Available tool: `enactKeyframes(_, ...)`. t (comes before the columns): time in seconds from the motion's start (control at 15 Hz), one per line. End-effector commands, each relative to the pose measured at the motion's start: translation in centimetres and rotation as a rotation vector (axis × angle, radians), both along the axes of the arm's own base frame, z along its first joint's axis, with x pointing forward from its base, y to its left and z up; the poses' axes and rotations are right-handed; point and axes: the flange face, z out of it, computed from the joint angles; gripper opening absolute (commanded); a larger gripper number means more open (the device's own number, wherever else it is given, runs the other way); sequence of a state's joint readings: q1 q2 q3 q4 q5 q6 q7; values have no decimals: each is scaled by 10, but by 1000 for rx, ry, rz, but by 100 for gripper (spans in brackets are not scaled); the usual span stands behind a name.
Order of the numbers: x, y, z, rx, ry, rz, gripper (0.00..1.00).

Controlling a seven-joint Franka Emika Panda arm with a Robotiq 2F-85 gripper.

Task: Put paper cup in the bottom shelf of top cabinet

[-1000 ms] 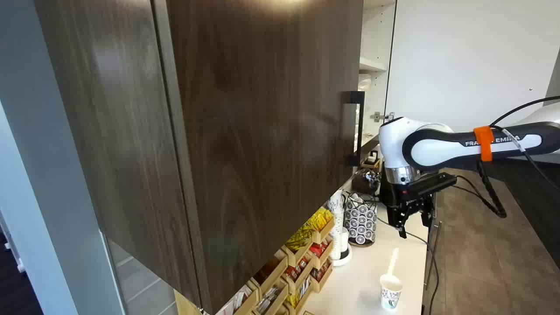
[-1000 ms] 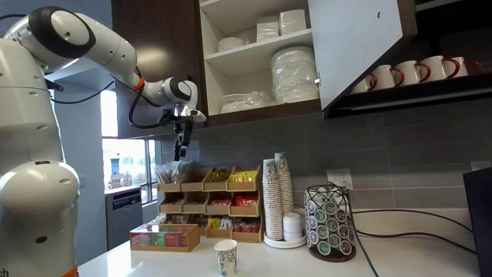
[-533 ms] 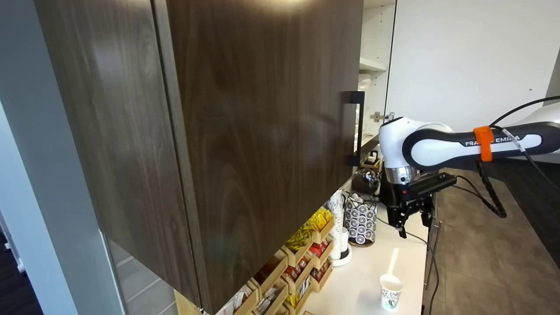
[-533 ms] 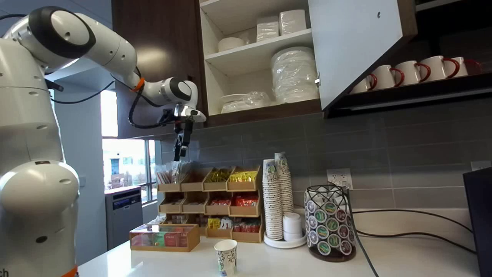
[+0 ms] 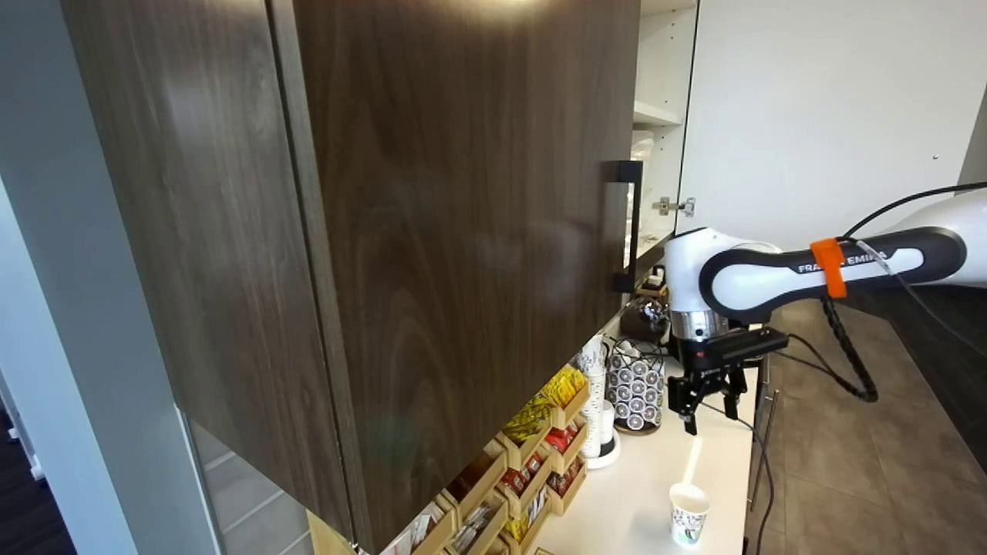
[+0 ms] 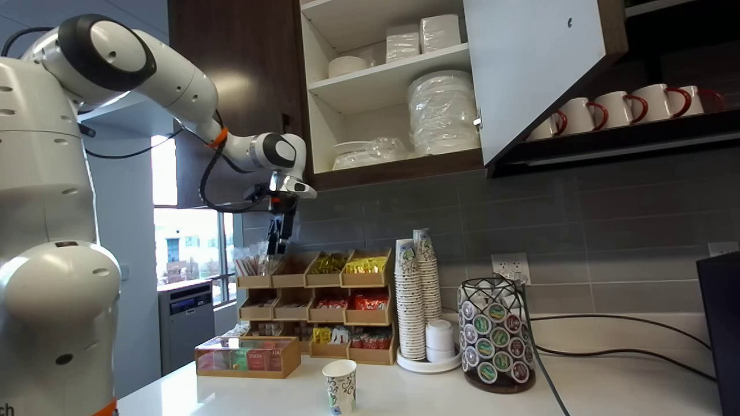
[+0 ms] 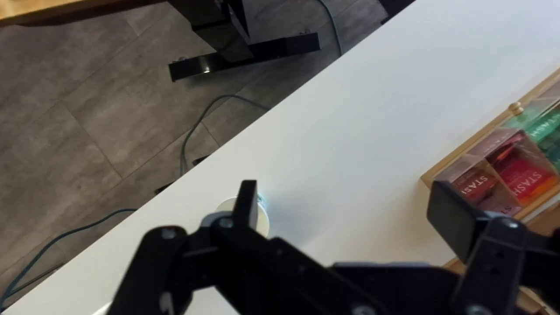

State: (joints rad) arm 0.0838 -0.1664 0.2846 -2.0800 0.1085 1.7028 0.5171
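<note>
Smooth white counter (image 6: pixel 260 398) stretches below grey tile (image 6: pixel 416 202), with the tapered, swirl-printed paper cup (image 6: pixel 340 386) upright on it, near a clear-topped wooden box (image 6: pixel 292 355). Above, the wood-grain cabinet (image 5: pixel 470 231) stands open; the black gripper (image 7: pixel 349 210) hangs over the counter, fingers spread wide.

The wrist view faces down; both exterior views share cabinet (image 5: pixel 478 193) and counter (image 6: pixel 266 396).

the paper cup (image 6: pixel 340 388) is white with dark swirls, the top cabinet (image 5: pixel 470 231) brown wood-grain outside.
</note>
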Motion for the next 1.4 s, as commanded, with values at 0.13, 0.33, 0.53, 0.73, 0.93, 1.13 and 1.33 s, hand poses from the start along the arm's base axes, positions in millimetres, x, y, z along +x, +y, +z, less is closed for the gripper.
enactKeyframes(0.13, 16, -3, -48, 137, -28, 3, 100)
enactKeyframes(0.33, 21, -6, -58, 143, -25, 2, 100)
enactKeyframes(0.53, 19, -3, -50, 146, -40, 8, 100)
enactKeyframes(0.73, 19, -2, -49, 146, -41, 10, 100)
enactKeyframes(0.93, 19, -3, -49, 146, -42, 9, 100)
enactKeyframes(1.13, 16, -15, -58, 108, -12, 28, 100)
enactKeyframes(1.33, 3, -51, -80, 18, -1, 109, 100)
